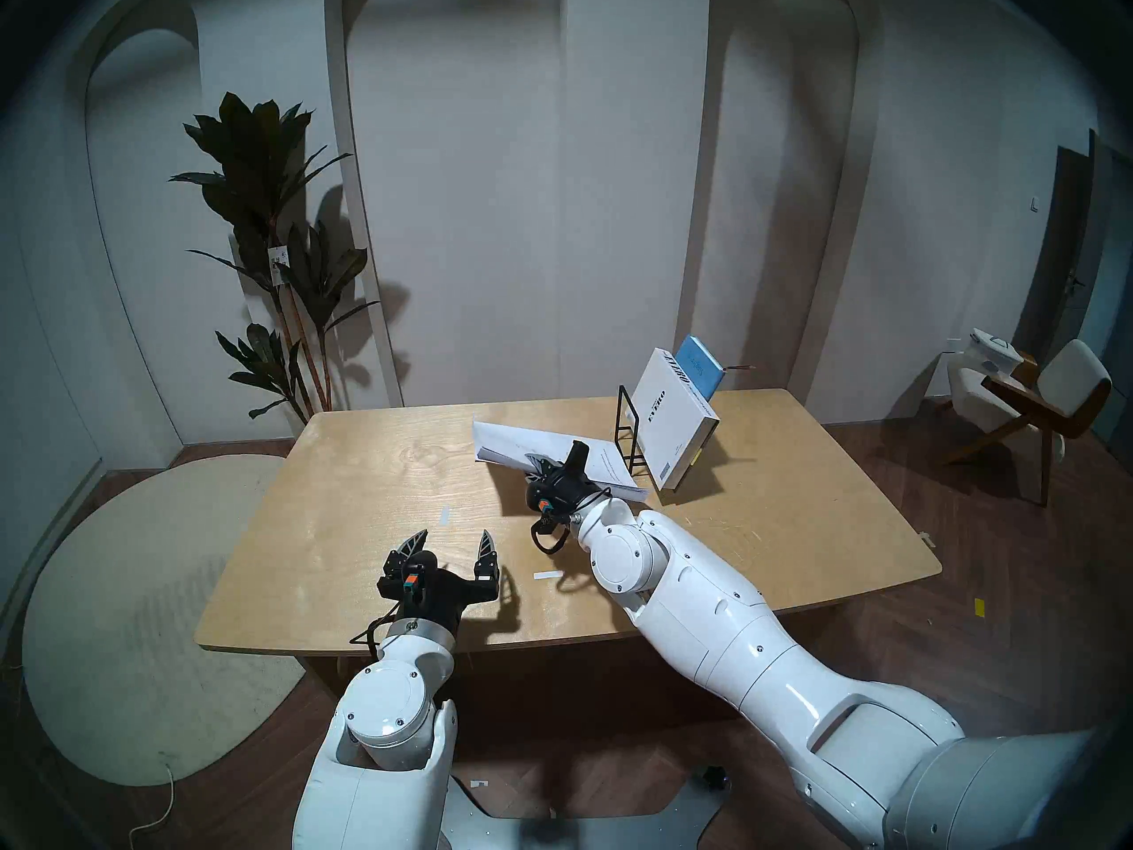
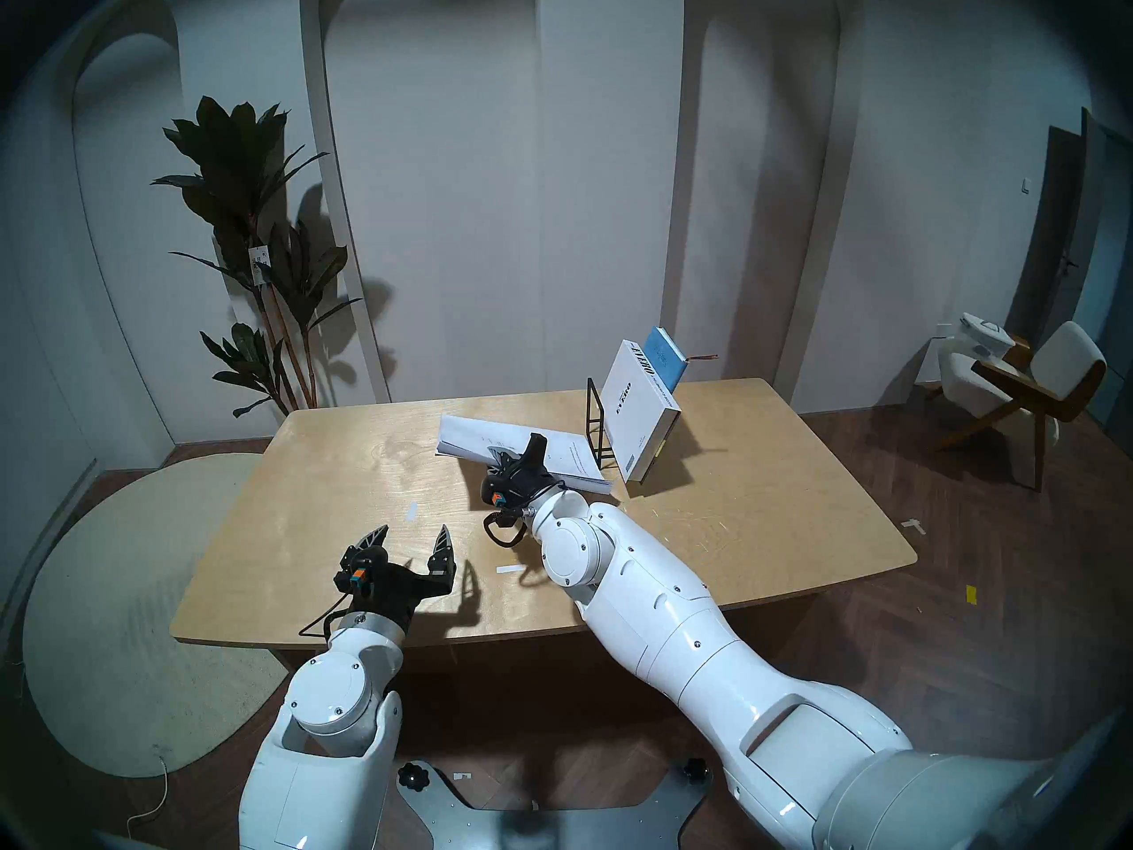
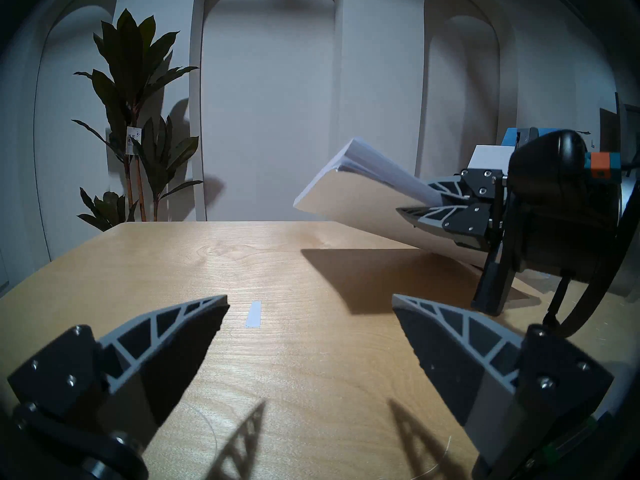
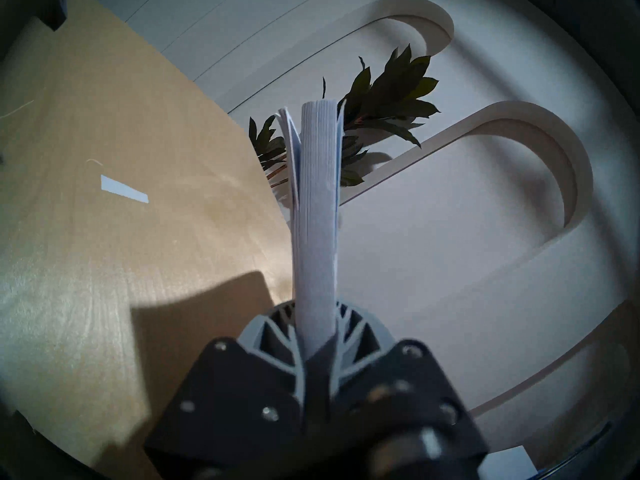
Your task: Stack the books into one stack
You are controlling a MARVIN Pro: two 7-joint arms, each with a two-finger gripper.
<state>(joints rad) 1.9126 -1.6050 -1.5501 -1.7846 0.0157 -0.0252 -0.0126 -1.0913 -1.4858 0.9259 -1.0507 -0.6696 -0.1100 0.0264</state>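
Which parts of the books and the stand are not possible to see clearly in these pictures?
- Blue notebook: lower part hidden behind the white EVERO book in both head views.
- White booklet: near edge covered by the right pincer shut on it; its printed text is too small to read.
- Black wire stand: its base is partly hidden by the booklet.
- Left wrist view: the right pincer's body hides most of both standing books.

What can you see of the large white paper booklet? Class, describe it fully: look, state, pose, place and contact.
The large white paper booklet is thin, soft-covered, with small black print on its cover. The right gripper, shut on its near edge, holds it tilted, far end raised above the wooden table, loose pages fanning apart there. It casts a dark shadow below. Its right end lies by the black wire stand; whether they touch is unclear.
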